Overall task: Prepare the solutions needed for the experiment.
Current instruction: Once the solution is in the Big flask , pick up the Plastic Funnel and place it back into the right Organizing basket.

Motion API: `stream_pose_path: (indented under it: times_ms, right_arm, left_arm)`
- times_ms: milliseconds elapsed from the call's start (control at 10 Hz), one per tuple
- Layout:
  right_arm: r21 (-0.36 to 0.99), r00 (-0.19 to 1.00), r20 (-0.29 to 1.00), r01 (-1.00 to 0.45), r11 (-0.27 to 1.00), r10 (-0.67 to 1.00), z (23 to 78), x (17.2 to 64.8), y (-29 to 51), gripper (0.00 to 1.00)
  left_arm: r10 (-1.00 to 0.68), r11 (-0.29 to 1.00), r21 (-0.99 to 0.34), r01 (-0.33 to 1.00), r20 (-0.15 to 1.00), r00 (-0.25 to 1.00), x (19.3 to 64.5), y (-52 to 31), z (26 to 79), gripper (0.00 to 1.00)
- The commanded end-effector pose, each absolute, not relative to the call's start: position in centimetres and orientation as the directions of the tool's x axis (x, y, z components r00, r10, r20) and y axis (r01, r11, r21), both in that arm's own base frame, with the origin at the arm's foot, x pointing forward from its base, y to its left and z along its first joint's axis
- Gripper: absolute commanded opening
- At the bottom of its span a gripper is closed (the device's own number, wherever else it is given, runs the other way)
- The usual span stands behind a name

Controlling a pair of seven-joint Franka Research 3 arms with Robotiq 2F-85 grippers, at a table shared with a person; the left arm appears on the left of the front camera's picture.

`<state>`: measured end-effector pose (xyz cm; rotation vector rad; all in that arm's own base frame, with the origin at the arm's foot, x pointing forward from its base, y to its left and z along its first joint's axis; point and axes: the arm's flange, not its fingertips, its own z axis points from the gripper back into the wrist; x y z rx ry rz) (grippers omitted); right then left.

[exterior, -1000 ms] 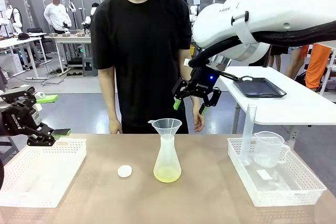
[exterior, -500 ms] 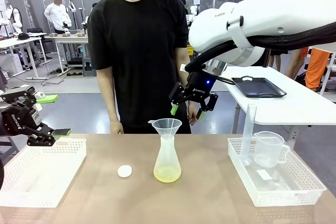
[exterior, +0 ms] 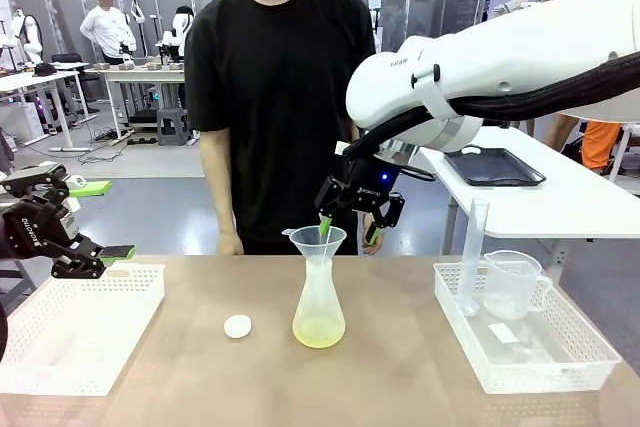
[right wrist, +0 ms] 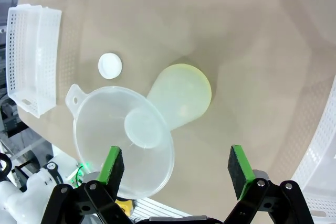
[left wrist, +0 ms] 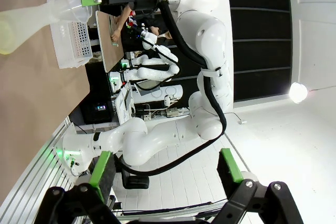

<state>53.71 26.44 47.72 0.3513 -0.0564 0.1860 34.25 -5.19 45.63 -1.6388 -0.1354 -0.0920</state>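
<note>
We are judging the step in hand to be lifting the translucent plastic funnel [exterior: 318, 240] off the translucent conical plastic flask [exterior: 319, 299]. The pale yellow-green solution [exterior: 319, 332] is sitting as a shallow band at the bottom of that flask, which is standing mid-table. The right gripper [exterior: 348, 230] is hanging just above the funnel's far rim with its jaws spread wide and holding nothing.

In the right wrist view, one green pad is lining up over the funnel's bowl and the other outside its rim. We are therefore reading this as a pinch on the funnel wall. To do it well, we are advising a short straight descent and a gentle squeeze, since thin plastic is likely to flex. After that comes a vertical lift until the stem clears the neck. Any sideways drag is risking a tipped flask and spilled solution.

The right arm is reaching in from the right and across the middle, with its wrist turned down so the fingers are pointing at the table. The left gripper [left wrist: 165, 163] is also gaping open and empty. It is parked at the table's left edge, above the white perforated plastic basket [exterior: 140, 277], with its fingers lying roughly level and pointing towards the middle.
</note>
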Motion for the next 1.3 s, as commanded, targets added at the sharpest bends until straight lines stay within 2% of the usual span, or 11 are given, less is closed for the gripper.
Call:
stream_pose_path:
  times_ms: [0, 200, 300, 1200]
  right_arm:
    - [0.325, 0.987, 0.093, -0.156, 0.933, 0.133, 47.12, 53.61, 26.62, 1.00]
    - [0.318, 0.989, 0.074, -0.142, 0.937, 0.125, 46.69, 53.66, 26.73, 1.00]
    - [0.316, 0.990, 0.074, -0.141, 0.938, 0.124, 46.59, 53.64, 26.68, 0.96]
    - [0.358, 0.999, 0.008, -0.050, 0.932, 0.051, 46.46, 53.36, 26.92, 0.20]
  left_arm:
    - [0.029, -0.086, -0.986, 0.141, 0.139, 0.990, 34.25, -5.20, 45.87, 1.00]
    - [0.029, -0.086, -0.986, 0.141, 0.139, 0.990, 34.25, -5.20, 45.87, 1.00]
    - [0.029, -0.086, -0.986, 0.141, 0.139, 0.990, 34.25, -5.20, 45.87, 1.00]
    - [0.029, -0.086, -0.986, 0.141, 0.139, 0.990, 34.25, -5.20, 45.87, 1.00]
